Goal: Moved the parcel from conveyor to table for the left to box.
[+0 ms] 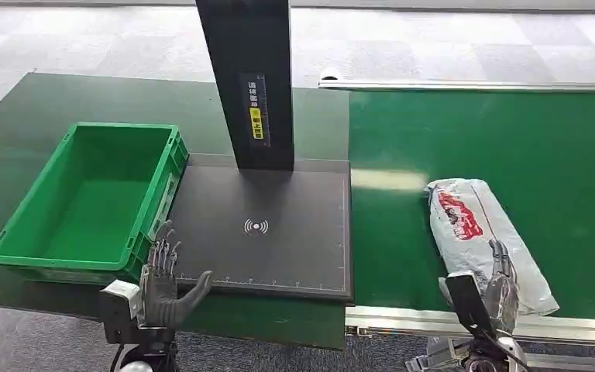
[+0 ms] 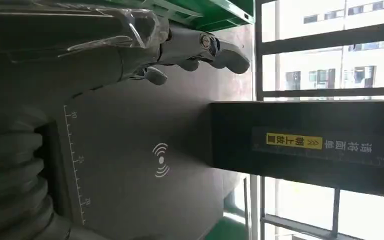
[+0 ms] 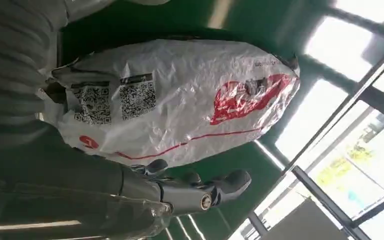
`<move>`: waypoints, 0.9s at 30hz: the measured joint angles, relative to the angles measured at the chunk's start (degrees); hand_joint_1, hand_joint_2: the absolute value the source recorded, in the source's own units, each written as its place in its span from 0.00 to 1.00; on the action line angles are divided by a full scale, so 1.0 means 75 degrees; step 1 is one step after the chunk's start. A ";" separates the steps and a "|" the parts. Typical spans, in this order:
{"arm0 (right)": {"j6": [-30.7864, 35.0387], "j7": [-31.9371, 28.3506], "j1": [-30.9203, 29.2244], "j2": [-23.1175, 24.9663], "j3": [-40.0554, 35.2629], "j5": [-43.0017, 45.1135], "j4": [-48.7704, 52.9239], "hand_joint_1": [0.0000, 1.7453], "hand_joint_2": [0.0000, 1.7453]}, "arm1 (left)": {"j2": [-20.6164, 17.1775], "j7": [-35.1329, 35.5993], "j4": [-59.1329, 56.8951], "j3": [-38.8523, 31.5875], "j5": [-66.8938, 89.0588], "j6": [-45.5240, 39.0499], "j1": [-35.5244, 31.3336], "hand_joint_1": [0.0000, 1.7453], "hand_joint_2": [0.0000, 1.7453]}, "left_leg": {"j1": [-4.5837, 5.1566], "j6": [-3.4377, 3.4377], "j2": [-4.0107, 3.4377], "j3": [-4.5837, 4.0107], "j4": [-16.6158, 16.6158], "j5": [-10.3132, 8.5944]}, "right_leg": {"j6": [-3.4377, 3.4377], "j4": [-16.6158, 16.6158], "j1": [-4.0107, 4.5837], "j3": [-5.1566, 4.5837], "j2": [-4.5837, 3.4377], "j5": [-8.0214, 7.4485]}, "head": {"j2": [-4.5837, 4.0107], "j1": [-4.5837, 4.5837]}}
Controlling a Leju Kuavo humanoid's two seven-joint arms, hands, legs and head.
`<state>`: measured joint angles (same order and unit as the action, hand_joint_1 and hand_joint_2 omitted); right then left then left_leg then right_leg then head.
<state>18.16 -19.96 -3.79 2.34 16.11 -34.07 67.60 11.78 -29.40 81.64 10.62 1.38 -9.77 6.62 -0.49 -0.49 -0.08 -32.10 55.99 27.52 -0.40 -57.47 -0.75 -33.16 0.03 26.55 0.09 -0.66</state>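
Nearest, at the near left edge of the bench (image 1: 15, 101), the left hand (image 1: 163, 279) is held upright with its fingers (image 1: 164, 246) spread wide and nothing in them. At near right, the right hand (image 1: 500, 283) is laid against the near end of the parcel (image 1: 476, 232), fingers (image 3: 215, 187) loosely extended along its side; whether a grip is made cannot be told. On the conveyor (image 1: 511, 147) the parcel lies lengthwise, judged soft, light and slippery in its crinkled plastic, best clasped around its bulging middle. Farther left, the scanner pad (image 1: 263, 225) and green box (image 1: 85, 201) are seen.
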 measured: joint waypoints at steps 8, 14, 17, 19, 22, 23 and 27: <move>0.0552 0.0120 -0.1021 -0.0525 0.0463 -0.0596 -0.2296 0.00 1.00 | 0.0000 -0.0035 0.0003 -0.0003 0.0000 -0.0017 0.0018 0.00 1.00 | -0.0003 0.0001 0.0001 0.0005 0.0001 -0.0001 | 0.0000 0.0000 0.0002 -0.0002 0.0000 -0.0002 | 0.0000 0.0003; 0.0664 0.0321 -0.1445 -0.0752 0.0673 -0.0892 -0.3240 0.99 1.00 | -0.0003 -0.0017 0.0003 -0.0009 0.0000 0.0020 0.0016 0.00 1.00 | -0.0003 0.0001 0.0002 0.0001 0.0000 -0.0001 | 0.0000 0.0000 0.0003 -0.0002 0.0000 -0.0001 | 0.0000 0.0003; 0.0551 0.0321 -0.1698 -0.0883 0.0769 -0.0935 -0.3717 0.99 1.00 | -0.0003 -0.0017 0.0003 -0.0009 -0.0003 0.0020 0.0015 0.00 1.00 | -0.0002 0.0001 0.0001 0.0002 0.0001 -0.0001 | -0.0001 0.0000 0.0002 0.0000 0.0000 -0.0001 | 0.0000 0.0003; 0.0481 0.0309 -0.1834 -0.0941 0.0792 -0.0980 -0.3940 0.99 1.00 | -0.0006 -0.0017 0.0003 -0.0009 -0.0009 0.0020 0.0015 0.00 1.00 | -0.0001 0.0001 0.0001 0.0002 0.0001 -0.0001 | -0.0001 0.0000 0.0001 0.0001 0.0000 -0.0002 | 0.0000 0.0003; 0.0420 0.0292 -0.1987 -0.1014 0.0810 -0.1012 -0.4178 0.99 1.00 | -0.0006 -0.0017 0.0003 -0.0009 -0.0009 0.0020 0.0011 0.00 1.00 | -0.0001 0.0001 0.0000 0.0009 0.0002 -0.0001 | -0.0001 0.0000 0.0001 0.0005 0.0000 -0.0002 | 0.0000 0.0000; 0.0411 0.0286 -0.2036 -0.1034 0.0822 -0.1012 -0.4237 0.99 1.00 | -0.0006 -0.0017 0.0003 -0.0009 -0.0009 0.0020 0.0008 0.00 1.00 | -0.0001 0.0001 -0.0001 0.0010 0.0001 -0.0001 | -0.0001 0.0000 0.0001 0.0006 0.0000 -0.0002 | 0.0000 0.0003; 0.0408 0.0271 -0.2211 -0.1092 0.0868 -0.1012 -0.4426 0.99 1.00 | -0.0006 -0.0017 0.0003 -0.0009 -0.0012 0.0018 -0.0009 0.00 1.00 | -0.0003 0.0001 -0.0001 0.0019 0.0002 -0.0001 | 0.0000 0.0000 0.0002 0.0012 -0.0001 -0.0002 | 0.0000 0.0000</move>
<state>21.22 -17.92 -20.37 -5.86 22.62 -41.66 34.40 11.74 -29.53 81.66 10.56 1.29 -9.64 6.55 -0.51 -0.48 -0.09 -31.96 56.00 27.52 -0.41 -57.47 -0.73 -33.07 0.02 26.54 0.09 -0.65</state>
